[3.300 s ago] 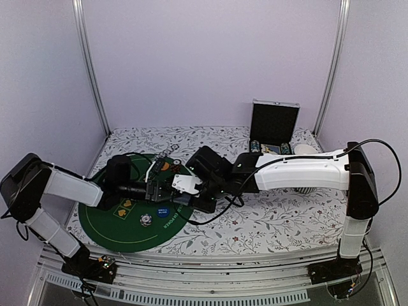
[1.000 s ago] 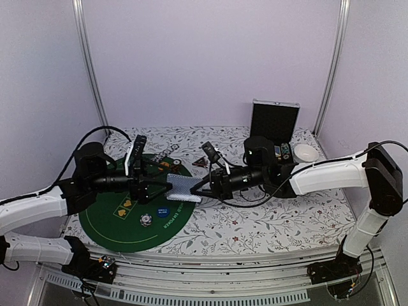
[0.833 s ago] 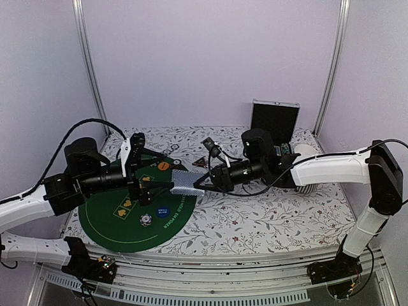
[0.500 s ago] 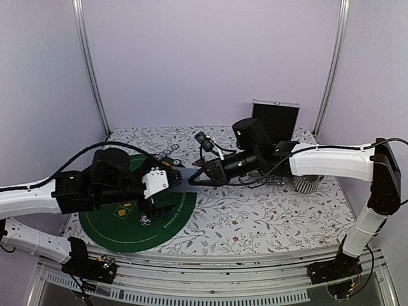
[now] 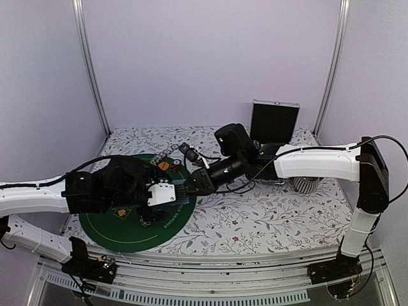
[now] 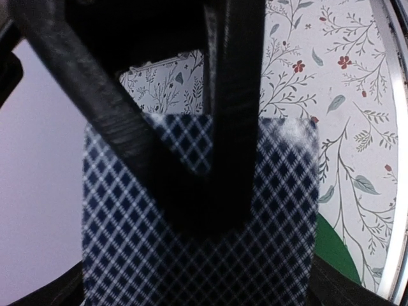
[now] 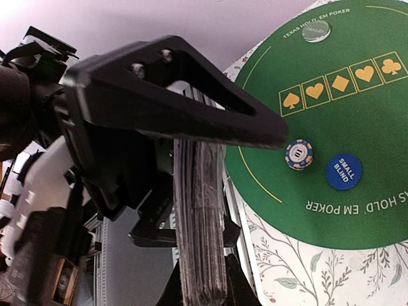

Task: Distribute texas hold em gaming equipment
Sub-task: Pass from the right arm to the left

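Both arms reach low over the tabletop (image 5: 274,220) toward each other, meeting left of centre. The left end effector (image 5: 169,191) has its jaws spread wide. The right end effector (image 5: 190,183), pointing left, pinches a blue diamond-backed deck of playing cards (image 7: 199,217) edgewise.

Mat (image 5: 121,234) is lying on the left half of the table (image 5: 268,220), chip (image 7: 299,154) and disc (image 7: 343,172) sitting side by side on it; deck of cards (image 7: 201,217) is hanging over its right edge. Case (image 5: 274,122) is standing back right; cup (image 5: 307,185) is sitting in front.
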Tool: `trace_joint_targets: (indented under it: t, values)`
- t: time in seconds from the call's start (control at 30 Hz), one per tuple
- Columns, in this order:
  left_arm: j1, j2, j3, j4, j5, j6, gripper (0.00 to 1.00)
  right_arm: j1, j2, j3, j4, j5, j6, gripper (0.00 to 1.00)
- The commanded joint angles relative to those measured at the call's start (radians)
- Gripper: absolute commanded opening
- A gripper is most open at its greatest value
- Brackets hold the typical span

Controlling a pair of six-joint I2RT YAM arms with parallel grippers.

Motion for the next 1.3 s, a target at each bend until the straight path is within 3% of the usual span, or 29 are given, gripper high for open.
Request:
trace_joint_targets:
  t: [0.0,0.17,0.5,0.63,0.93,1.13,1.27]
  values:
    - [0.003,0.026,0.034,-0.034,0.002,-0.009,0.94,0.015,0.024,0.048,0.015,-0.049,0.001,0.02]
    - [0.009,0.035,0.049,-0.035,0.003,-0.031,0.83,0.022,0.037,0.056,0.014,-0.047,0.007,0.02]
    - [0.02,-0.03,0.042,-0.027,0.113,-0.052,0.8,0.022,0.044,0.073,0.012,-0.038,0.011,0.03]
    - [0.029,-0.029,0.046,-0.051,0.112,-0.06,0.71,0.022,0.05,0.08,0.006,-0.039,0.006,0.03]
    - [0.051,-0.008,0.047,-0.057,0.1,-0.063,0.67,0.021,0.051,0.09,0.006,-0.057,0.006,0.03]
    - [0.058,-0.004,0.049,-0.061,0.103,-0.069,0.51,0.021,0.049,0.088,0.009,-0.043,0.003,0.11]
    - [0.063,-0.014,0.048,-0.057,0.104,-0.071,0.5,0.021,0.051,0.088,0.012,-0.039,0.001,0.15]
